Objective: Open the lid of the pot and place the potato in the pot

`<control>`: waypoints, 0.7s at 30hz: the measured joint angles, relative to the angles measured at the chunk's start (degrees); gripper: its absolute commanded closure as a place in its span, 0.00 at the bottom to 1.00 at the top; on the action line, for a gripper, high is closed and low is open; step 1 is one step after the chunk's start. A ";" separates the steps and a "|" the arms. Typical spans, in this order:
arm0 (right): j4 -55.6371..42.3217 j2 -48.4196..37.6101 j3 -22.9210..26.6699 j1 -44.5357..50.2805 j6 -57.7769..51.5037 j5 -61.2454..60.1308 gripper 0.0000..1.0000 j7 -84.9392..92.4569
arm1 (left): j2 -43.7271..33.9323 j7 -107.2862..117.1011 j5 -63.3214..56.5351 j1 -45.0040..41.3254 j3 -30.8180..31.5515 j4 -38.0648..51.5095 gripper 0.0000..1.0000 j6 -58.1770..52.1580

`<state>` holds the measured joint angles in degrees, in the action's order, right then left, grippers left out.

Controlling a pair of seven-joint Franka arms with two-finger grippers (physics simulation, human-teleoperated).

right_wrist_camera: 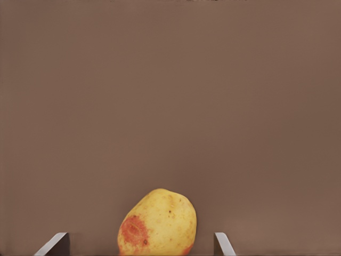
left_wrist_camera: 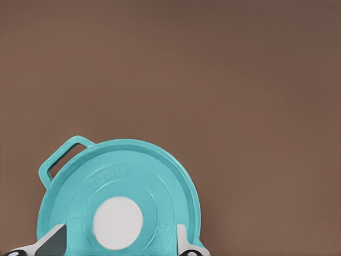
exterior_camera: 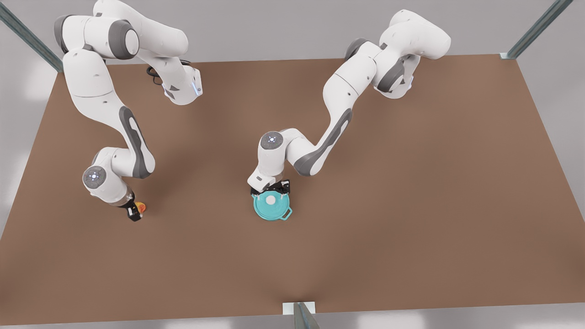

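Front view shows both my arms low over the brown tabletop [exterior_camera: 411,192], well apart from each other. My left gripper [exterior_camera: 270,188] is down over the pot lid [exterior_camera: 271,204], which sits closed on the pot [exterior_camera: 285,214] near the middle of the tabletop; in the left wrist view the lid [left_wrist_camera: 160,181] is flat on the pot with one loop handle [left_wrist_camera: 64,154] sticking out, and my jaws stand spread with a fingertip [left_wrist_camera: 53,242] on either side of the white knob [left_wrist_camera: 118,222], neither one touching it as far as I can see. My right gripper [exterior_camera: 135,211] is at the front view's left, down by the potato [exterior_camera: 142,207]. In the right wrist view the potato [right_wrist_camera: 158,222] lies on the tabletop between my spread jaws, with clear gaps on both sides, so nothing is pinched there. By my reckoning the task is only at its start: both grippers are lined up, but the lid is not lifted and the potato is not picked up. Left to do: close on the knob, raise the lid and set it aside, grasp the potato, carry it across to the pot and drop it in.
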<state>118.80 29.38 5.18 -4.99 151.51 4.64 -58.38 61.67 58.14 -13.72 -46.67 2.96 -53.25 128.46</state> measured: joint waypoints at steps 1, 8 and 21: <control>-0.14 0.21 0.00 0.03 0.22 -0.03 0.00 -0.76 | 0.11 0.39 -0.02 0.00 0.02 -0.03 0.00 0.07; -0.56 1.65 0.00 -0.29 1.11 0.89 0.00 -5.03 | 0.73 2.48 -0.02 0.00 -0.56 0.04 0.28 0.76; 0.83 1.78 -0.01 -0.90 1.44 2.89 0.00 -9.70 | -1.30 4.96 0.11 3.75 -0.36 0.17 0.62 0.35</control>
<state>119.63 31.16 5.17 -5.89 152.95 7.53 -68.08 60.37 63.10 -13.61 -42.92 2.60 -53.07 128.81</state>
